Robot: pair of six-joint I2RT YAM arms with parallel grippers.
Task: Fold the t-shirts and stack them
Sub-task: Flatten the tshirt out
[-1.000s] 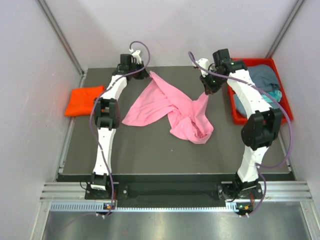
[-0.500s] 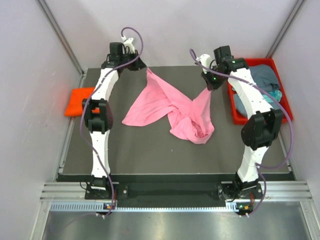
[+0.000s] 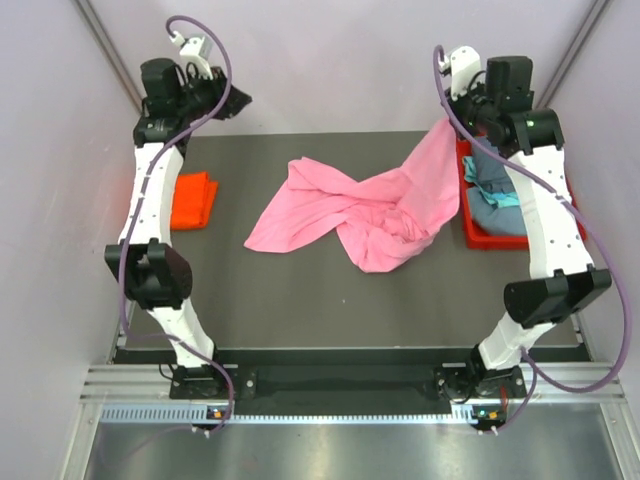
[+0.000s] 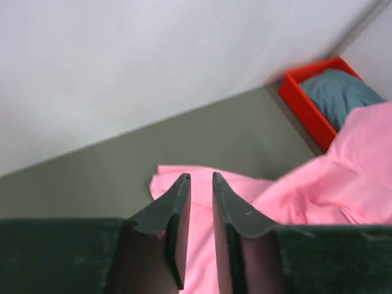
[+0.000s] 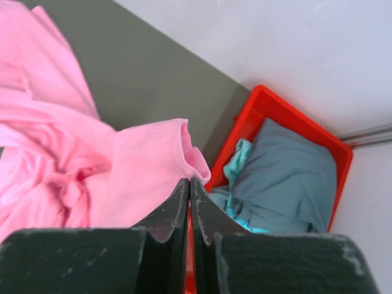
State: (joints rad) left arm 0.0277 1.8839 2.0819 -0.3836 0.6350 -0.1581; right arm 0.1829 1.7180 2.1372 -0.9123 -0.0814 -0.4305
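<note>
Table (image 3: 300,300), dark grey mat. The pink t-shirt (image 3: 340,205) is at mid-table, unfolded and badly crumpled. Its near part is a bunched lobe with deep creases. One flatter wing runs to the left and ends in a point. The far-left edge is rumpled and lies on the mat.

The right-hand corner of the same shirt is off the mat, drawn up in a taut sheet toward the far right.

Left side, near the table edge: orange t-shirt (image 3: 192,198), a compact folded pad, well apart from the pink one.

Right side: red tray (image 3: 492,241) holds the grey-blue t-shirt (image 5: 288,177) with the teal t-shirt (image 5: 236,162) bunched beside it. The lifted pink cloth hangs just beside the tray's inner wall.

Far right, raised: right gripper (image 5: 188,181), fingers pinched together, the pink corner clamped at their tips.

Far left, raised high: left gripper (image 4: 201,176), fingers slightly parted with nothing between them. The pink cloth lies well below it.
</note>
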